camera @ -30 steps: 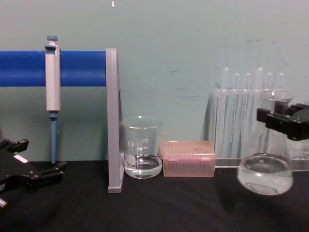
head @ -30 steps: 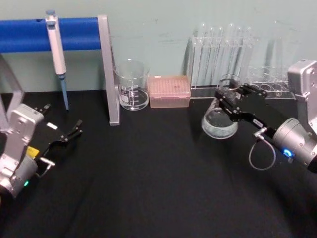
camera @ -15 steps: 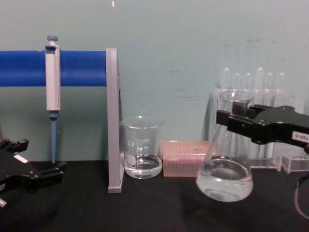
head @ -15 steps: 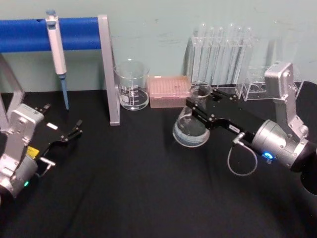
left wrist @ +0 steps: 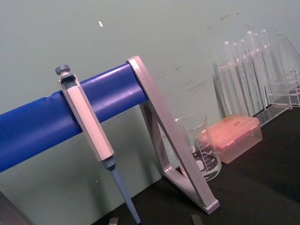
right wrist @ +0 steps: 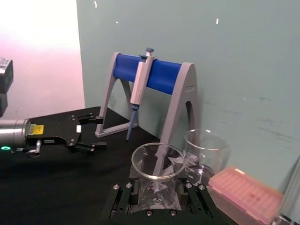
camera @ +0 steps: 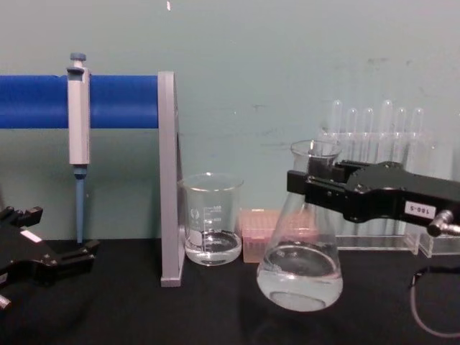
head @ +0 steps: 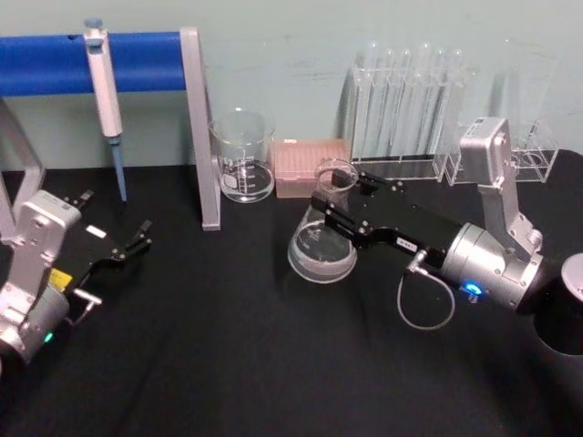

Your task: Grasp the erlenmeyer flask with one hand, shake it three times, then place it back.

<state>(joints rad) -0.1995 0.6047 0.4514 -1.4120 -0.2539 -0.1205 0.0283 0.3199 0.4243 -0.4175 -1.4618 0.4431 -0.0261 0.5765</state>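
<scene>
Right pincer (head: 335, 196), pinching the erlenmeyer flask (head: 322, 250) by its neck, has swung left, away from the test tubes (head: 405, 100): shaking apparently underway. Left pincer (head: 127, 248) idles, spread, far left.

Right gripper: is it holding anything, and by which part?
Yes: the right gripper holds the erlenmeyer flask by its narrow neck, jaws on either side. Left gripper idle.
</scene>
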